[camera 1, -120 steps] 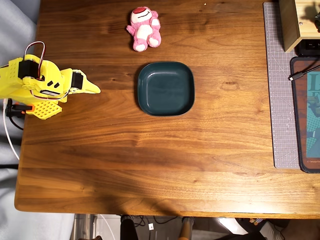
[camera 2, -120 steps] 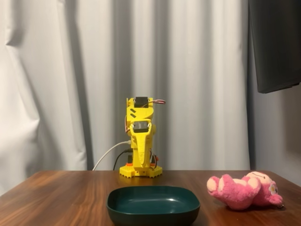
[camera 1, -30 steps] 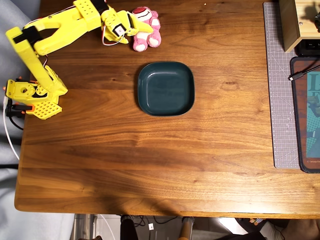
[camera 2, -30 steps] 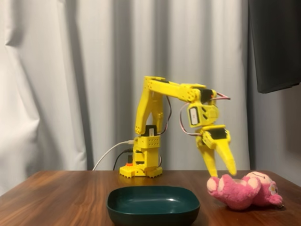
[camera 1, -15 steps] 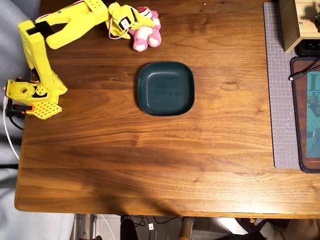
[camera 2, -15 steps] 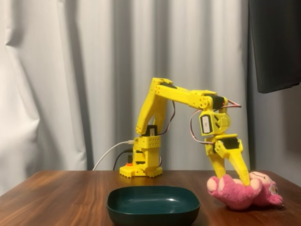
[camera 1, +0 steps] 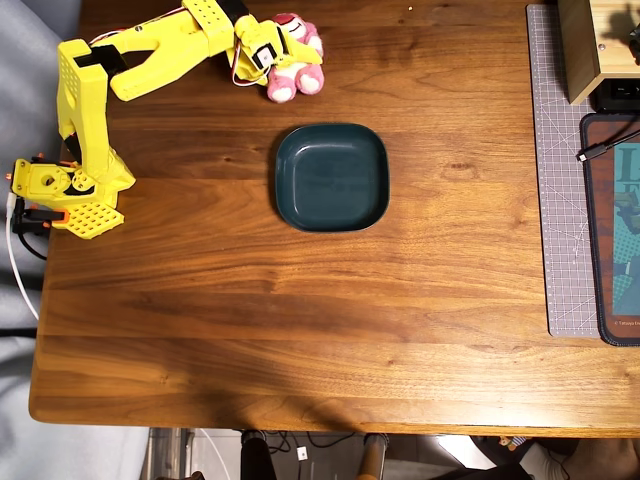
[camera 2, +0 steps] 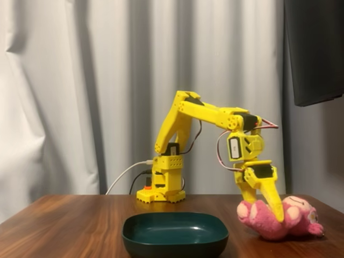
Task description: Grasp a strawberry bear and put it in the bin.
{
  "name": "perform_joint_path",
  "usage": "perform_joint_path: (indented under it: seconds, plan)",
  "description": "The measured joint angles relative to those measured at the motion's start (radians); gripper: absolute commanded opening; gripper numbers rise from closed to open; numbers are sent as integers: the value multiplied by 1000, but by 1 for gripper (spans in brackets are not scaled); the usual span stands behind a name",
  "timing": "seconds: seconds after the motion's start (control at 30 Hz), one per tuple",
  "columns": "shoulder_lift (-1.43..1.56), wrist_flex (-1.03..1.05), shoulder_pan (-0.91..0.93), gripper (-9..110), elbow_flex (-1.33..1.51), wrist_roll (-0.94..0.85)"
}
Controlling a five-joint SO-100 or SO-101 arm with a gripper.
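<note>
The yellow hand point(camera 2: 264, 208) straddles the strawberry bear point(camera 2: 279, 217), fingers spread open on either side of its body. The bear lies on the tabletop point(camera 1: 300, 300) beside the empty bin point(camera 1: 331, 177), well apart from it.

The pink bear point(camera 1: 292, 62) lies on its back near the tabletop's far edge under my fingers; the empty teal bin point(camera 1: 331, 177) sits mid-table.

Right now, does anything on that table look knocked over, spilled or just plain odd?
Only the strawberry bear lies toppled on its back near the table edge, with the gripper and its jaws down over it. The bin sits flat and empty; nothing is spilled or broken.
</note>
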Motion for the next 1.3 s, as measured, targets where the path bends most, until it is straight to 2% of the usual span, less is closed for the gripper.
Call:
perform_joint_path:
  seconds: [0.13,0.27,0.43,0.63,0.77,1.3]
  plan:
    - [-25,17,-20,35,-15,0]
    - [-28,21,-23,27,-21,0]
    - [-28,12,-31,27,-32,0]
    - [-26,28,-26,9,-40,0]
    - [-26,48,-11,2,-54,0]
    - [-14,268,-35,0,-163,0]
